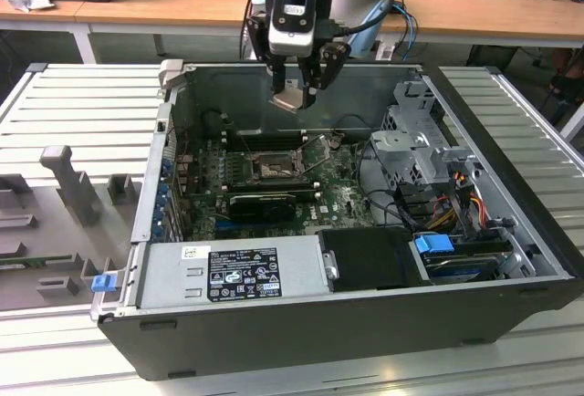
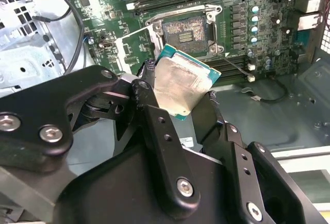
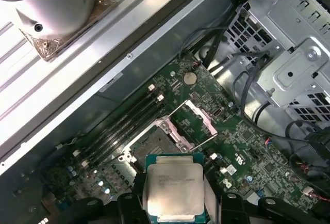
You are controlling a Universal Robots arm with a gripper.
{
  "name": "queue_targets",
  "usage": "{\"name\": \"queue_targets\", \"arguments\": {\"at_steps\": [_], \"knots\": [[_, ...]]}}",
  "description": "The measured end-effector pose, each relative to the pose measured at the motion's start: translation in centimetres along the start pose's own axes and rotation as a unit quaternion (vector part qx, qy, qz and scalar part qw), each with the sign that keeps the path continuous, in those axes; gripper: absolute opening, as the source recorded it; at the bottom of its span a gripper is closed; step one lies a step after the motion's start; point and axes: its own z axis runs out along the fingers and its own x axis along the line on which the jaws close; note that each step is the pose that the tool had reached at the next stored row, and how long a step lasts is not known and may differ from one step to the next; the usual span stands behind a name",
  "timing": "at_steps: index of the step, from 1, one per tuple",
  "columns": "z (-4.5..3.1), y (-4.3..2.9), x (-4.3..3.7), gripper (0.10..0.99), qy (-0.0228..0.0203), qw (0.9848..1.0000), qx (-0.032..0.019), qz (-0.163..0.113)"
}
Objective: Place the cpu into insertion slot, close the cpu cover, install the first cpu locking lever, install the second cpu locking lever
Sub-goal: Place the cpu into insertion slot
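My gripper (image 1: pixel 297 88) hangs over the back of the open computer case, shut on the cpu (image 1: pixel 290 99). In the second wrist view the cpu (image 2: pixel 181 83) is tilted, its pale silvery face held at two edges by the black fingers (image 2: pixel 148 91). The insertion slot (image 2: pixel 186 31) lies bare below and a little ahead of it on the green motherboard. The cpu cover (image 3: pixel 199 121) stands swung open beside the insertion slot (image 3: pixel 150 145), and a thin lever rod sticks up next to it. In the first wrist view the cpu (image 3: pixel 174 187) sits between the fingertips, apart from the slot.
Long black RAM slots (image 3: pixel 121 123) run beside the socket. A metal drive cage (image 1: pixel 422 140) with cables fills the exterior view's right, and a power supply (image 1: pixel 239 273) spans the front. Grey fixtures (image 1: pixel 68 182) stand outside the case on the exterior view's left.
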Motion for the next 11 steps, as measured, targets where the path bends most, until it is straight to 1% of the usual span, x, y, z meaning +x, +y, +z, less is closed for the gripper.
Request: {"name": "queue_targets", "arguments": {"at_steps": [11], "knots": [[0.07,-0.01,0.0,0.525,-0.0021,0.9997,-0.0005,0.024]]}}
